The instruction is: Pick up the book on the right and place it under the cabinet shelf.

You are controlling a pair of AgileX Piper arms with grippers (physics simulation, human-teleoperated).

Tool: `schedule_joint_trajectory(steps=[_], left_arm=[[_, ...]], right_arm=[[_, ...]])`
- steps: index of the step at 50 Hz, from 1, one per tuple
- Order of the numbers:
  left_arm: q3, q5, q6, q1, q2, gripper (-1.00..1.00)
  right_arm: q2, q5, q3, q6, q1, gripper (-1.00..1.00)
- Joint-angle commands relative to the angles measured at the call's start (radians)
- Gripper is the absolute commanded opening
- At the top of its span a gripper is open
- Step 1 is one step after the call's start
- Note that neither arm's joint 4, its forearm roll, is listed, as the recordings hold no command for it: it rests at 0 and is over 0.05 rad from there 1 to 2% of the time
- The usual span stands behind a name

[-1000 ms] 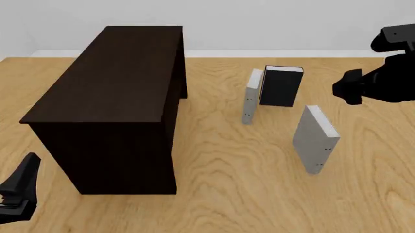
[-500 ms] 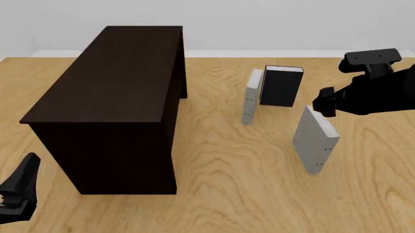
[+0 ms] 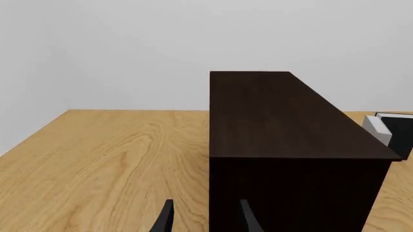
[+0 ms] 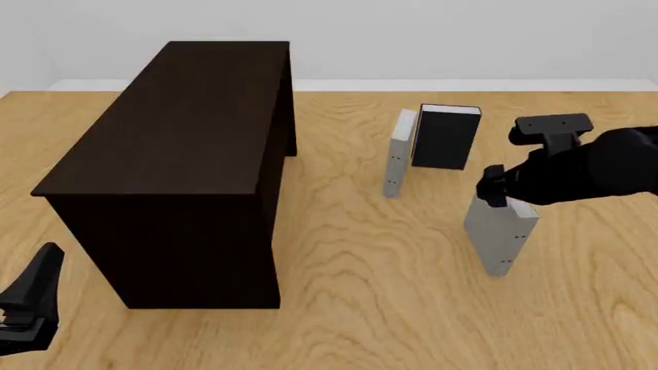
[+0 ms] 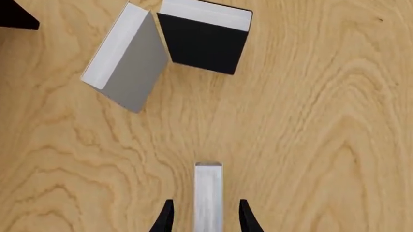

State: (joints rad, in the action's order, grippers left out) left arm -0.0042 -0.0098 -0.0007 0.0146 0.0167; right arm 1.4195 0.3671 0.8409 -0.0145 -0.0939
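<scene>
Right gripper (image 5: 203, 215) has descended over the book (image 4: 498, 227), jaws apart astride its upright top edge.

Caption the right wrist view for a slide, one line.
Right hand open astride the standing grey book's top edge, with the black book and slimmer grey book ahead on the table.

I am working in a simulated test scene, not a lived-in room. The worktop (image 4: 350, 308) is one flat sheet of repeating pale wood grain running to a plain white wall (image 4: 411, 38) with only a thin skirting line. My cabinet shelf (image 4: 175, 131) is a textureless dark box, and the few books, such as the black book (image 4: 445, 139), are simple clean-edged blocks.
</scene>
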Motion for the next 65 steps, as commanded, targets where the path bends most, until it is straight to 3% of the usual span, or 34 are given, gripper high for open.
schedule_joint_trajectory(steps=[1, 9, 10, 26, 39, 59, 64, 65], left_arm=[[0.0, 0.0, 0.0, 0.0, 0.0, 1.0], [0.0, 0.0, 0.0, 0.0, 0.0, 1.0], [0.0, 0.0, 0.0, 0.0, 0.0, 1.0], [0.0, 0.0, 0.0, 0.0, 0.0, 1.0], [0.0, 0.0, 0.0, 0.0, 0.0, 1.0], [0.0, 0.003, 0.0, 0.001, -0.003, 1.0], [0.0, 0.003, 0.0, 0.001, -0.003, 1.0], [0.0, 0.002, 0.0, 0.001, -0.002, 1.0]], right_arm=[[0.037, -0.043, -0.027, 0.008, 0.002, 1.0], [0.05, -0.061, -0.039, 0.017, -0.002, 1.0], [0.052, -0.065, -0.042, 0.017, -0.003, -1.0], [0.036, -0.054, -0.033, 0.016, -0.011, -1.0], [-0.084, 0.037, 0.035, 0.052, -0.061, -1.0], [-0.174, 0.034, 0.081, 0.197, -0.209, -1.0], [-0.193, 0.006, 0.086, 0.252, -0.251, -1.0], [-0.198, -0.01, 0.08, 0.283, -0.27, -1.0]])
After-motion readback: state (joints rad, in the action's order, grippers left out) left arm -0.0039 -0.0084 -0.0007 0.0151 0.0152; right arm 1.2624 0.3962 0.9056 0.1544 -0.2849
